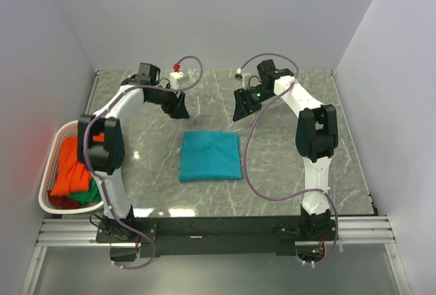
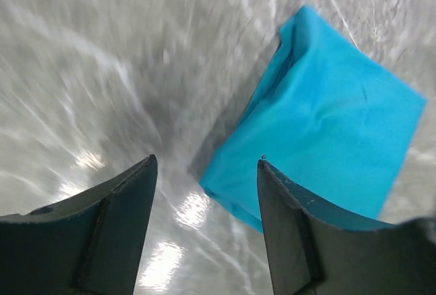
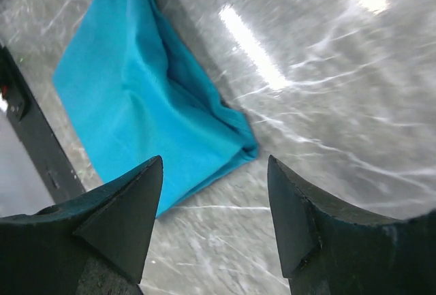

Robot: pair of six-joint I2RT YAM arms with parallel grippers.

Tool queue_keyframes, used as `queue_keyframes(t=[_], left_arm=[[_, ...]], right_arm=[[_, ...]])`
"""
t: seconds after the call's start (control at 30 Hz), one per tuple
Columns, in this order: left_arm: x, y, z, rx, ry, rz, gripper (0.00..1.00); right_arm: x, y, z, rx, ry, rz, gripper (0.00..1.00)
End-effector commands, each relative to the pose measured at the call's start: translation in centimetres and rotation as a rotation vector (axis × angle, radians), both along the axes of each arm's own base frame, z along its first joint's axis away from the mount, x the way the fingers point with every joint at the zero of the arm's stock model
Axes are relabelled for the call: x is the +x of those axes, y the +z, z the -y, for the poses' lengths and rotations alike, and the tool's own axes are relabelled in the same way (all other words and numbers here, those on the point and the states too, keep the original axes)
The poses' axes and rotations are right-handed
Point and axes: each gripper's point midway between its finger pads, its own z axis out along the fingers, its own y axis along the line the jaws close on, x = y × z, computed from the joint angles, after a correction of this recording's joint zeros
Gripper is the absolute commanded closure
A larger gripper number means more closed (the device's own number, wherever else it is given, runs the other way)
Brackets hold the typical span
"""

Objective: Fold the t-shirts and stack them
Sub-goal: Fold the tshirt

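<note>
Teal t-shirt (image 1: pixel 210 156) folded into a flat rectangle, mid-tabletop, a bit toward the near edge. Left gripper (image 2: pixel 206 165) and right gripper (image 3: pixel 214 165) hovering over the far side, off its far corners, jaws wide, nothing held, clear of the cloth. Fold on this one looks done. Orange t-shirt (image 1: pixel 68 176) and green t-shirt (image 1: pixel 87 196) bunched in laundry basket (image 1: pixel 51 159) at the tabletop's left edge. Next, likely: both grippers down to the teal t-shirt's far corners, pinch there.
</note>
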Motion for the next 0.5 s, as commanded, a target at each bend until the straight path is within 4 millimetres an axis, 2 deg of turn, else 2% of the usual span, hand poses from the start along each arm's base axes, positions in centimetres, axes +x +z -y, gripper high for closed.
queue_keyframes(t=[0.0, 0.1, 0.33, 0.47], left_arm=[[-2.5, -2.1, 0.3, -0.119, 0.09, -0.383, 0.34], [-1.4, -3.7, -0.2, -0.097, 0.141, -0.402, 0.34], [-1.3, -7.7, -1.0, -0.027, 0.207, -0.474, 0.37], [-1.6, -8.3, -0.8, -0.038, 0.208, -0.505, 0.38]], right_arm=[[-1.4, -0.2, -1.2, 0.034, 0.046, -0.025, 0.31], [-1.2, -1.5, -1.3, 0.028, 0.042, -0.063, 0.32], [-1.4, -3.3, -1.6, 0.028, 0.032, -0.108, 0.32], [-2.2, -4.4, -1.6, 0.017, 0.044, -0.14, 0.32]])
